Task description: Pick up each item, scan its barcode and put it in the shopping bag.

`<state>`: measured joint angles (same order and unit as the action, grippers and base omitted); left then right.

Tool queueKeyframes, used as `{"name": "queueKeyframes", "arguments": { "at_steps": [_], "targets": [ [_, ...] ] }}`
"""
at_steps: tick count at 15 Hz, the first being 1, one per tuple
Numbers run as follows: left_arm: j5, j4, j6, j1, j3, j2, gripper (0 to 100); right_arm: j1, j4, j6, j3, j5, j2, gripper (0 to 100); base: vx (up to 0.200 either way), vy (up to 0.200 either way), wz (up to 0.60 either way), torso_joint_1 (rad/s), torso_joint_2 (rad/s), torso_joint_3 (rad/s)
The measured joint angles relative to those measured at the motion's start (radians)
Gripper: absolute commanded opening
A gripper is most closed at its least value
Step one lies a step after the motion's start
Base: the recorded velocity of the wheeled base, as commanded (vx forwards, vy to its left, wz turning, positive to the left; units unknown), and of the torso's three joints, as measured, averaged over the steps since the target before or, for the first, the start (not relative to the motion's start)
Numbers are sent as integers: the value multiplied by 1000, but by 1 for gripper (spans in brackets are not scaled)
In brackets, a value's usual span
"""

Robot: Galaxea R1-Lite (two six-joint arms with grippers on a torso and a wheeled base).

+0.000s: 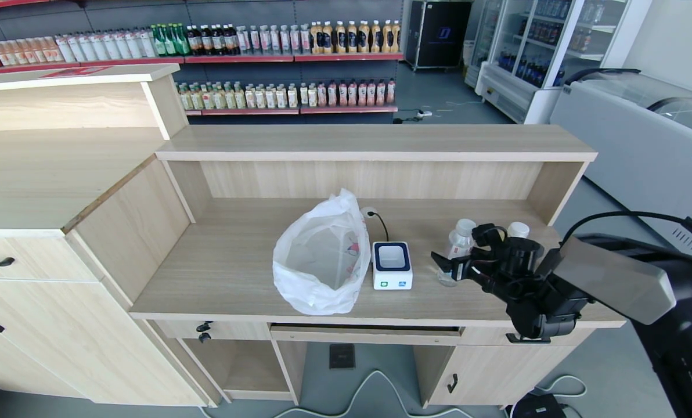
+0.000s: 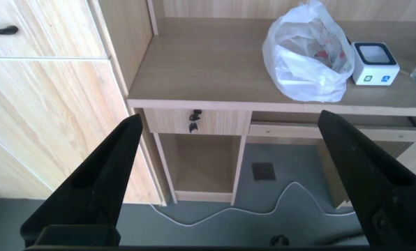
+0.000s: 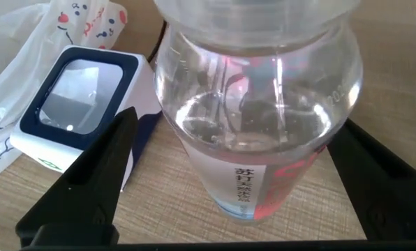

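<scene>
A clear water bottle (image 1: 458,241) with a white cap stands on the wooden counter (image 1: 230,261), right of the white barcode scanner (image 1: 392,265). My right gripper (image 1: 461,256) is open with a finger on each side of this bottle (image 3: 257,118); I cannot tell if the fingers touch it. A second white-capped bottle (image 1: 518,230) stands to the right of the first. The white plastic shopping bag (image 1: 321,255) sits open, left of the scanner. My left gripper (image 2: 236,174) hangs open and empty, in front of the counter's left end, with the bag (image 2: 309,52) and scanner (image 2: 375,63) far off.
A raised shelf (image 1: 375,142) runs along the back of the counter, with a taller cabinet (image 1: 61,157) at the left. The scanner's cable (image 1: 381,223) trails behind it. Drawers and an open recess (image 2: 204,164) lie under the counter.
</scene>
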<state>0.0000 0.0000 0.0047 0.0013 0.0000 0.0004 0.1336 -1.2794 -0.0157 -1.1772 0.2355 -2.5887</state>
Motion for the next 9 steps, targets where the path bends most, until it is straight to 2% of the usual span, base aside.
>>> {"name": "queueKeyframes", "arguments": {
  "at_steps": [9],
  "targets": [
    [0, 0, 0, 0, 0, 0, 100, 21, 2, 5, -64, 20, -29, 100, 0, 0, 0, 0, 0, 0]
  ]
}}
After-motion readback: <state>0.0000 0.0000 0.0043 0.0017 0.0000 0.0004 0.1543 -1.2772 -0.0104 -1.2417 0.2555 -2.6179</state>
